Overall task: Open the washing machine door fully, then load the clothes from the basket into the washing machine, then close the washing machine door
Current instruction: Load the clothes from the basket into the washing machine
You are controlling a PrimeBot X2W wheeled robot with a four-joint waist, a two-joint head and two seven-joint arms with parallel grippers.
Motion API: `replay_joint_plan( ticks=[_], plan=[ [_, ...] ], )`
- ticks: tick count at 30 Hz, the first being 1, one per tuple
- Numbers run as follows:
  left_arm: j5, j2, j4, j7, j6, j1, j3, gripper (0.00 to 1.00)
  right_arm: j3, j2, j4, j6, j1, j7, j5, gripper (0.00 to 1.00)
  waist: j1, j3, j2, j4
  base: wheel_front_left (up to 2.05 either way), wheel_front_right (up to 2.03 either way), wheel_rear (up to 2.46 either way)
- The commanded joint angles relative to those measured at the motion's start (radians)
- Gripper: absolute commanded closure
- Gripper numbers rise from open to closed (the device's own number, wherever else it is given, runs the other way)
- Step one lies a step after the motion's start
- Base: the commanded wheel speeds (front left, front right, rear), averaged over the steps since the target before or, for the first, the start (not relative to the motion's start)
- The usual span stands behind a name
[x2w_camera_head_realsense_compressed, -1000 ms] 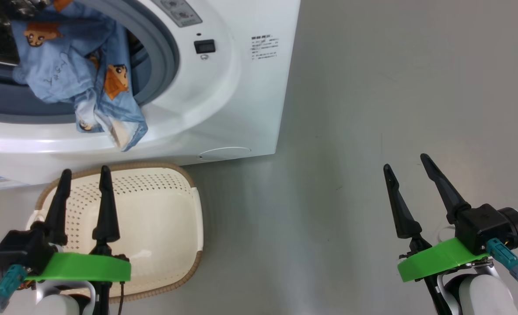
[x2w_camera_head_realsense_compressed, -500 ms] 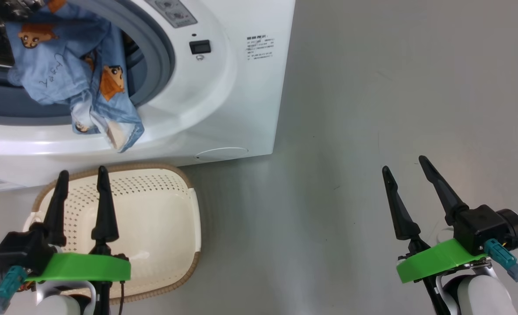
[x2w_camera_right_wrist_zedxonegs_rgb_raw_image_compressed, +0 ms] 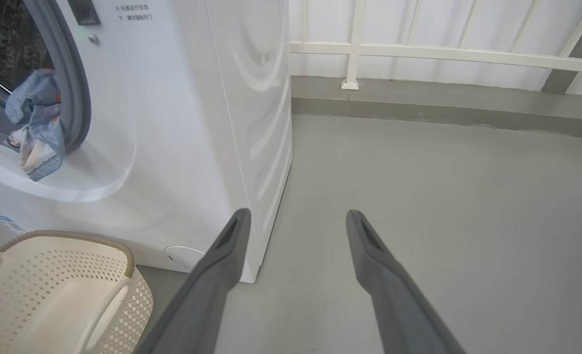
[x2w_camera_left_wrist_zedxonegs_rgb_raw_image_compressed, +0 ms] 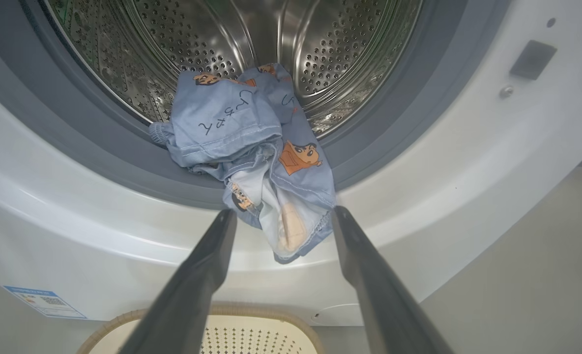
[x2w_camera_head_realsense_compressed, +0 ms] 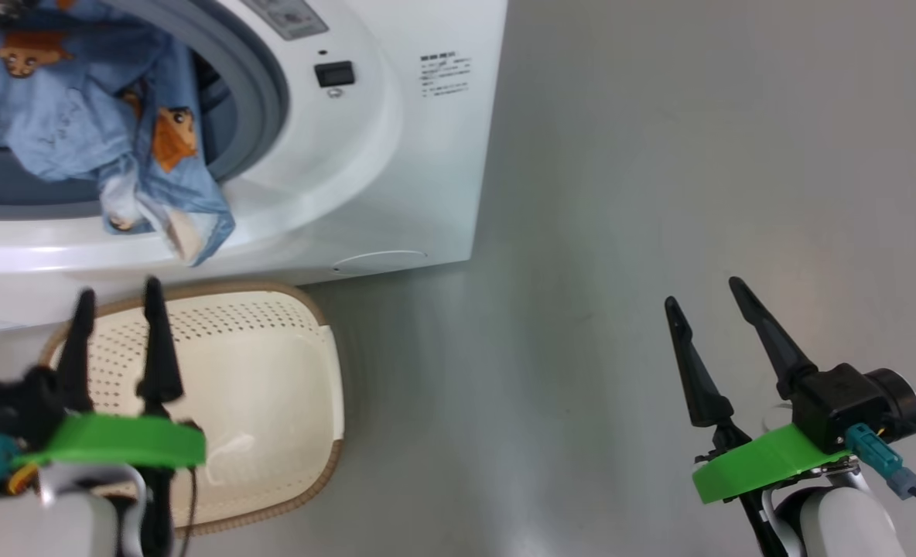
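The clothes (x2w_camera_left_wrist_zedxonegs_rgb_raw_image_compressed: 256, 162) were draped across the grey ring (x2w_camera_left_wrist_zedxonegs_rgb_raw_image_compressed: 74, 137), hem outside. Left gripper (x2w_camera_head_realsense_compressed: 117, 288) and right gripper (x2w_camera_head_realsense_compressed: 702, 292) were spread, empty. Hem tuck-in was judged necessary before closing.

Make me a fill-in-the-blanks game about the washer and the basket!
The basket is ____.
The ____ cloth hangs out of the washer.
The left end effector and right end effector are both ____.
Missing words: empty; blue; open.
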Motion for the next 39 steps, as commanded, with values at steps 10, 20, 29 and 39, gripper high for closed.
replay_joint_plan(
  ticks=[10, 20, 29, 39],
  plan=[
    [-0.032, 0.09, 0.106, 0.069, -0.017, -0.206, 0.048, 0.0, 0.05, 0.0, -0.005, 0.002, -0.029, -0.028, 0.013, 0.0, 0.0, 0.058, 0.0, -0.049, 0.0, 0.0, 0.0],
    [-0.029, 0.154, 0.3, 0.121, 0.005, -0.392, 0.059, 0.0, 0.062, 0.0, 0.017, 0.002, -0.051, -0.047, 0.026, 0.0, 0.0, 0.106, 0.0, -0.084, 0.0, 0.0, 0.0],
    [-0.026, 0.19, 0.457, 0.149, 0.023, -0.511, 0.058, 0.0, 0.064, 0.0, 0.029, 0.002, -0.068, -0.059, 0.033, 0.0, 0.0, 0.129, 0.0, -0.1, 0.0, 0.0, 0.0],
    [-0.021, 0.217, 0.605, 0.172, 0.031, -0.644, 0.041, 0.0, 0.071, 0.0, 0.04, 0.002, -0.081, -0.07, 0.04, 0.0, 0.0, 0.154, 0.0, -0.113, 0.0, 0.0, 0.0]
  ],
)
